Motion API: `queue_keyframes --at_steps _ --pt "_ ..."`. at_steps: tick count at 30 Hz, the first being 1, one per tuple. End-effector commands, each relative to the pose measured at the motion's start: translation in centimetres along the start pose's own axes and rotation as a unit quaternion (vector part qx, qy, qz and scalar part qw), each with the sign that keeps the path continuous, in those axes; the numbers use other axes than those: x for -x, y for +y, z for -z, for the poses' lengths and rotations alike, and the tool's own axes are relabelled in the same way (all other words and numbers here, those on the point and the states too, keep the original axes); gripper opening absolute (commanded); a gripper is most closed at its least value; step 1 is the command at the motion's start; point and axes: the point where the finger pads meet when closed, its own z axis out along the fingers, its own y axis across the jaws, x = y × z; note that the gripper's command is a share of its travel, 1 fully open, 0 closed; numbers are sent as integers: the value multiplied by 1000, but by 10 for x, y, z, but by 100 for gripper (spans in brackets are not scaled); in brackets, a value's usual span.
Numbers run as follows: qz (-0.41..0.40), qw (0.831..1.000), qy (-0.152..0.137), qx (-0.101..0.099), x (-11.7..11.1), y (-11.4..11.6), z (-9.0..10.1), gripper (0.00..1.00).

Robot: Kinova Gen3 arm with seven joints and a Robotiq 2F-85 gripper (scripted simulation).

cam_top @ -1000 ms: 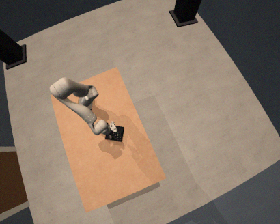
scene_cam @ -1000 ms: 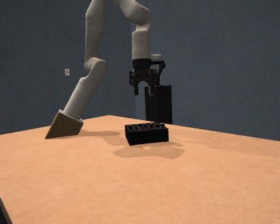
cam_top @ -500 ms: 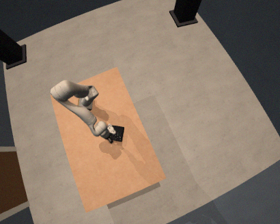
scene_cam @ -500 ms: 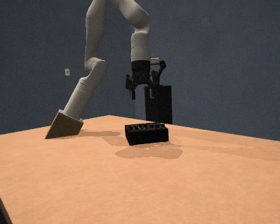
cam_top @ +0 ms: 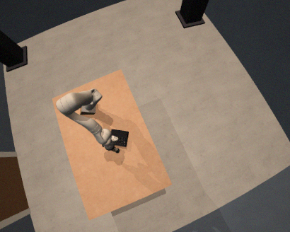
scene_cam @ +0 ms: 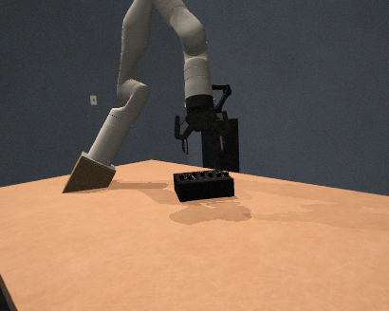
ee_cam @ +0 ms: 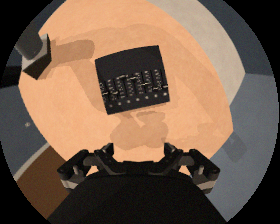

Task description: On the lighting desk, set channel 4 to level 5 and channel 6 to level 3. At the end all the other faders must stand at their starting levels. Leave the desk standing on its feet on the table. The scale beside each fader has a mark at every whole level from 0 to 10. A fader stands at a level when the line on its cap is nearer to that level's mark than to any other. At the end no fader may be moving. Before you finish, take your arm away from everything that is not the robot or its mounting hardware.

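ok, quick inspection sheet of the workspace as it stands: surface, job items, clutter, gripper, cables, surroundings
Surface: orange-tan rectangular table top, carrying the arm's shadows.
Job's things: black box-shaped lighting desk standing flat on the table, with a row of small fader caps across its top; levels too small to read.
Clutter: nothing seen.
Gripper: black two-finger gripper open and holding nothing, hanging above the desk, clear of the faders.
Cables: nothing seen.
Surroundings: pale grey arm on a tan base plate, grey floor, dark square pillars, dark blue wall.
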Motion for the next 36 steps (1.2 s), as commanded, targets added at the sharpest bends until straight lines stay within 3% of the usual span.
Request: queue_keyframes --at_steps 1,10,36 --pt "45 999 4 7 -9 10 -14 100" --pt "103 995 -4 16 -6 16 -23 100" --pt "105 994 -5 16 -5 16 -23 100"
